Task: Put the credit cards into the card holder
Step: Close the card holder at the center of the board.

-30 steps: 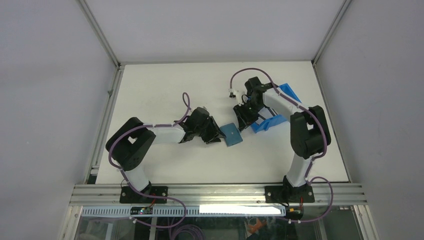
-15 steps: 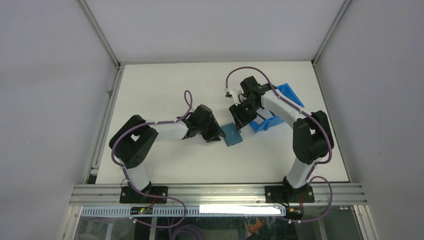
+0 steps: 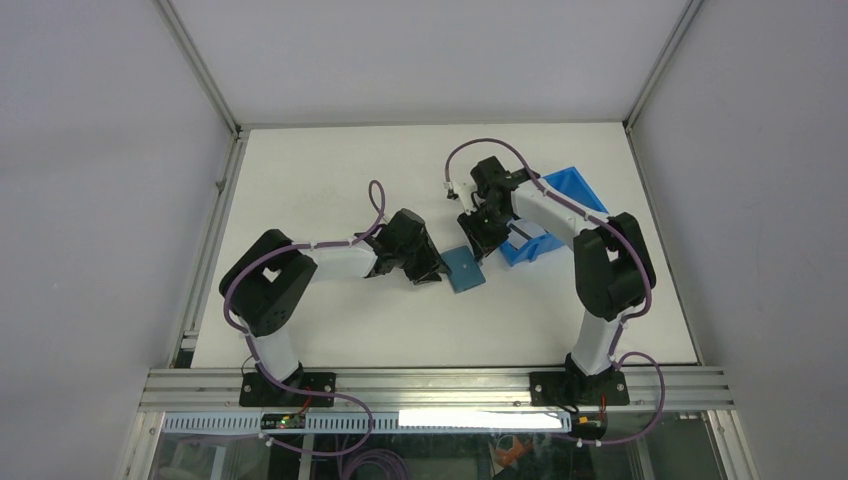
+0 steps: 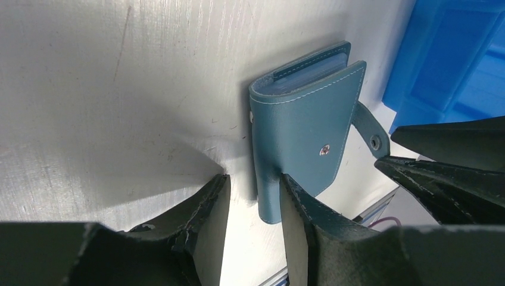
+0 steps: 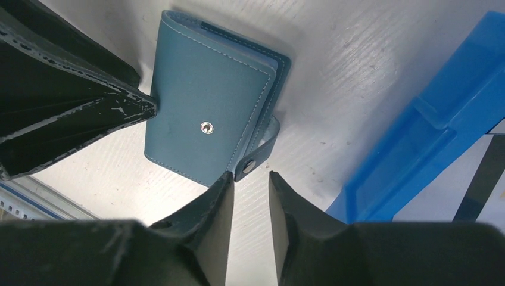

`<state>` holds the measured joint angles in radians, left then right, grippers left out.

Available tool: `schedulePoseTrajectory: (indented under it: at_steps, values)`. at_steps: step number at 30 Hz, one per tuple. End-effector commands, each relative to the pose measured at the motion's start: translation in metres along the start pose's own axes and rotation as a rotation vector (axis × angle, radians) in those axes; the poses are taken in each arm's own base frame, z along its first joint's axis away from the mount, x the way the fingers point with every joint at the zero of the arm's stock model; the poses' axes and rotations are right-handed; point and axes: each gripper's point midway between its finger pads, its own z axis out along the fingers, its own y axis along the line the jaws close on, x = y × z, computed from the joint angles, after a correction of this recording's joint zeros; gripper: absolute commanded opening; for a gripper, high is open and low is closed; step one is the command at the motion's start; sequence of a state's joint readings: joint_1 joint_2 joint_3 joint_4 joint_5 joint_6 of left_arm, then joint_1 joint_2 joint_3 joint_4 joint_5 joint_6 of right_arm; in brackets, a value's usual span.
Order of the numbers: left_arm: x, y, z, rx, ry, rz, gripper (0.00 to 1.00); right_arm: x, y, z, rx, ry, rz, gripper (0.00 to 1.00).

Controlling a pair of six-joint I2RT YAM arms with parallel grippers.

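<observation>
Found the small teal-blue stitched folding card holder (image 3: 465,268) lying flat and folded shut on the white desk (image 3: 330,170), at the centre of the top view, between the two tools; saw its little snap tab (image 5: 255,162) unfastened and sticking out at the lower middle of the right wrist view. Judged it light, soft and bendy, with a smooth cover likely to slide on the desk under a push; reckoned the folded spine or a free corner the best place to pinch, and the tab handy for lifting the cover.

Saw the left tool (image 4: 254,182) with jaws apart, astride the near corner at the bottom of the left wrist view, one finger (image 4: 298,208) overlapping the cover, the other over bare desk, clamping nothing; saw the right tool (image 5: 250,177) with jaws narrowly apart and bare desk in the gap, holding nothing, tips just beside the tab. Could not make out the light grey credit cards for certain in any view.

Noted the bright-blue plastic bin (image 3: 578,183) just beside the card holder, toward the right of the frame, hemming in that side; noted open desk toward the upper left and the bottom of the top view, with the desk's edges well apart from the work.
</observation>
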<state>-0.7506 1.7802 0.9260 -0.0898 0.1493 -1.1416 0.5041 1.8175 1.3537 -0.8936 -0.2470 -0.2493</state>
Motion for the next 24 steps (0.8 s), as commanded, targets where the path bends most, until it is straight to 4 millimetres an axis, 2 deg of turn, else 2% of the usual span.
schedulePoseTrajectory:
  at_steps: [1, 5, 9, 16, 19, 24]
  values:
    - [-0.0091, -0.0098, 0.0011, 0.018, -0.020, -0.012, 0.37, -0.0226, -0.0007, -0.0085, 0.022, -0.062, -0.007, 0.29]
    - [-0.0085, -0.0098, 0.0017, 0.020, -0.017, -0.013, 0.37, -0.0235, -0.0001, -0.0076, 0.018, -0.060, 0.001, 0.25]
    - [-0.0078, -0.0101, 0.0024, 0.022, -0.013, -0.014, 0.37, -0.0238, -0.0004, -0.0051, 0.015, -0.051, 0.005, 0.16]
    - [-0.0066, -0.0100, 0.0041, 0.025, -0.008, -0.018, 0.36, -0.0228, -0.0019, -0.0031, 0.020, -0.044, 0.008, 0.14]
    - [-0.0069, -0.0108, 0.0042, 0.028, -0.009, -0.019, 0.34, -0.0225, -0.0017, -0.0036, 0.017, -0.044, 0.009, 0.01]
    - [-0.0050, -0.0114, 0.0051, 0.036, -0.002, -0.022, 0.30, -0.0236, -0.0022, -0.0051, 0.000, -0.050, 0.025, 0.00]
